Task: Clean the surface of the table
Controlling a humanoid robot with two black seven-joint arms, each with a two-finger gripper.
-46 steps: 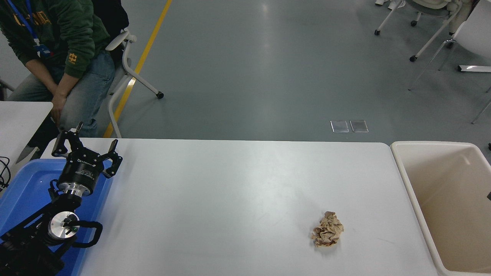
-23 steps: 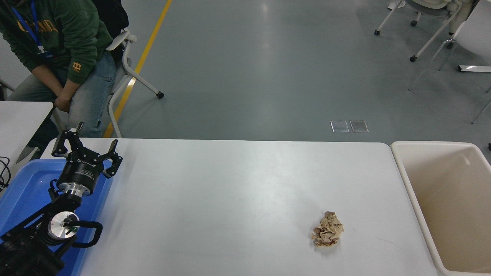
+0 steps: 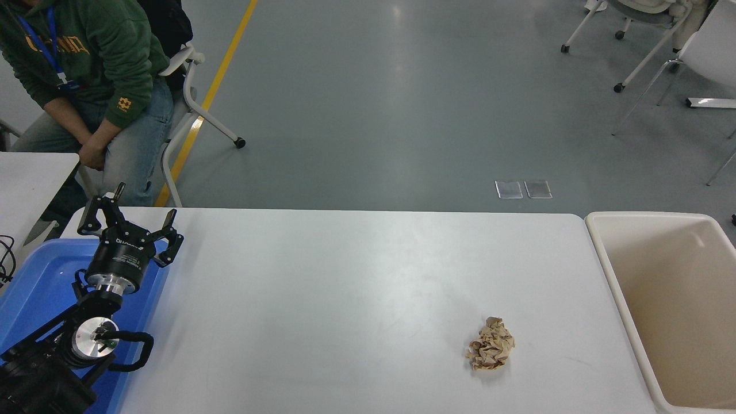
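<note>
The wide white table surface fills the lower picture. A crumpled brown paper ball lies on it at the right, near the front. My left gripper is parked at the lower left above the blue tray, open and empty. My right arm and gripper are out of view.
A blue plastic tray sits at the table's left end. A beige bin stands against the table's right end. A corner of a smaller white table shows at far left. A seated person is at the top left.
A dark bit at the right edge over the bin is gone from view. The seated person has shifted slightly. The paper ball and my left arm have not moved.
</note>
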